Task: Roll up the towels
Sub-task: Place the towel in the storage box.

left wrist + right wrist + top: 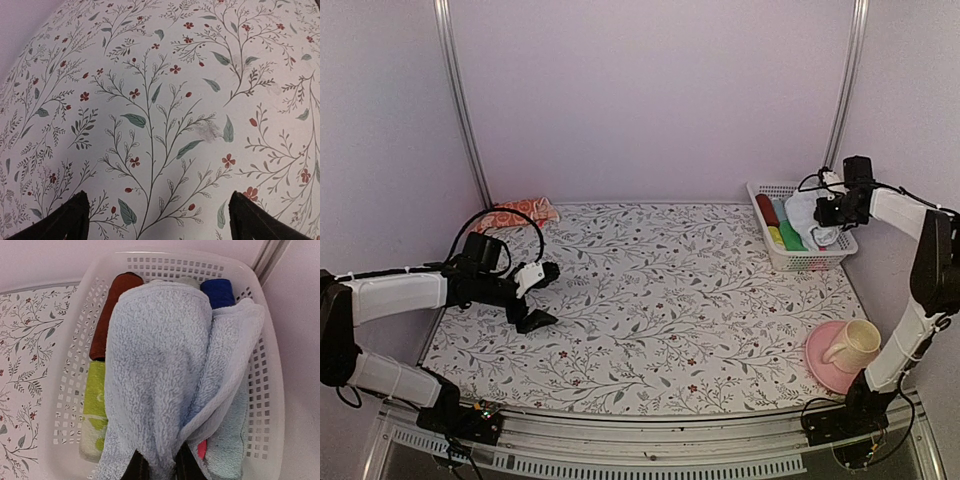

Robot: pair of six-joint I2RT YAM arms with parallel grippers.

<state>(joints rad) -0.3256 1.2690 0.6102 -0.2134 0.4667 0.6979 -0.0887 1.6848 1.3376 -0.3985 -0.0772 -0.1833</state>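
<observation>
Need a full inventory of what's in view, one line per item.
light blue towel: 1, light blue, draped over the basket, pinched at its near end
orange-red towel: 1, orange-red with white print, far-left corner of the table
basket: 1, white, perforated, far right of the table
rolled cloths: at least 3 in the basket; brown-red, lime green, dark blue
plate: 1, pink, near right
mug: 1, cream, on the plate
table: 1, floral-print cover
left gripper: 1, black, open, over bare table at left
right gripper: 1, black, shut on the light blue towel, above the basket
</observation>
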